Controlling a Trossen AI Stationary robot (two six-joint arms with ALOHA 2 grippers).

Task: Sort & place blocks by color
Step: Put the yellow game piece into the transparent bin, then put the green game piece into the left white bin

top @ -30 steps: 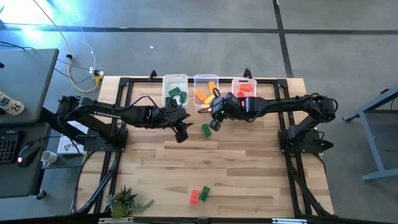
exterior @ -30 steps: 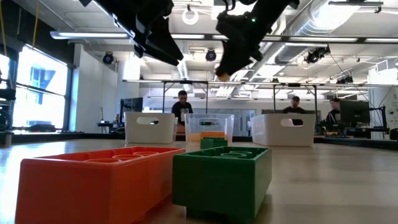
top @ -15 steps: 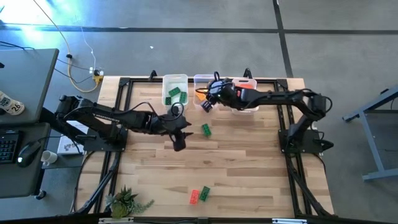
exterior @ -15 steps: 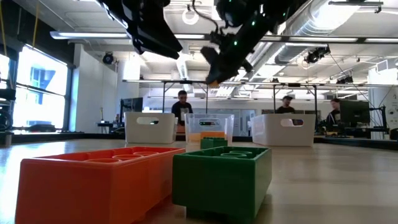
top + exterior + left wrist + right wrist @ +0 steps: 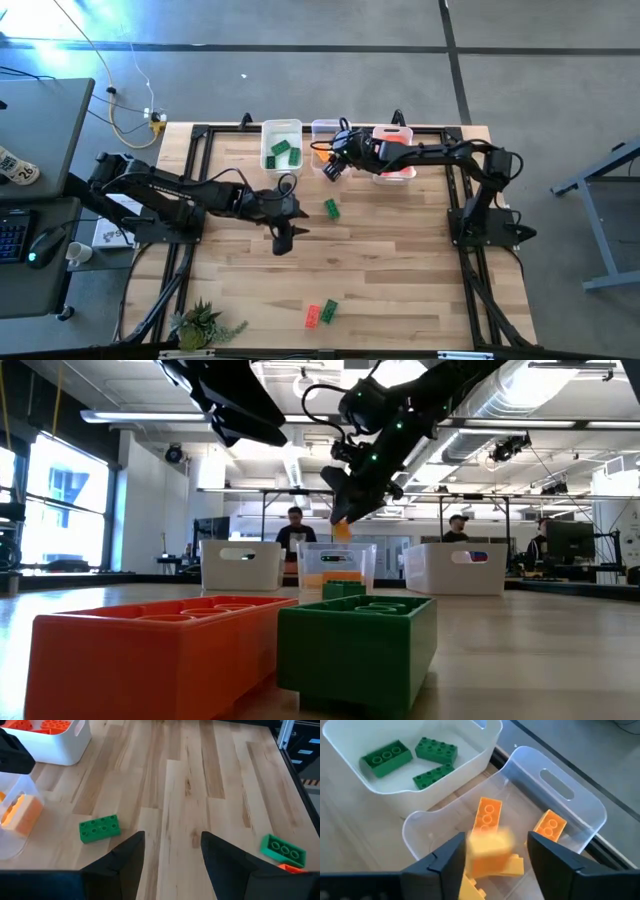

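Left gripper (image 5: 279,243) withdrew, fingers apart, empty | right gripper (image 5: 495,851) spread, orange block (image 5: 491,843) dropping

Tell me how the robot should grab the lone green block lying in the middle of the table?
Best guess: come straight down on the green block and pinch its two long flat sides. It lies flat, studs up, alone on the table, so nothing crowds it. The left gripper hangs open nearby and would need turning to line up with those sides.

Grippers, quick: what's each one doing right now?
Left end effector: open, empty, over the bare table.
Right end effector: open above the middle bin; a blurred orange block is between its fingers, apparently just released.
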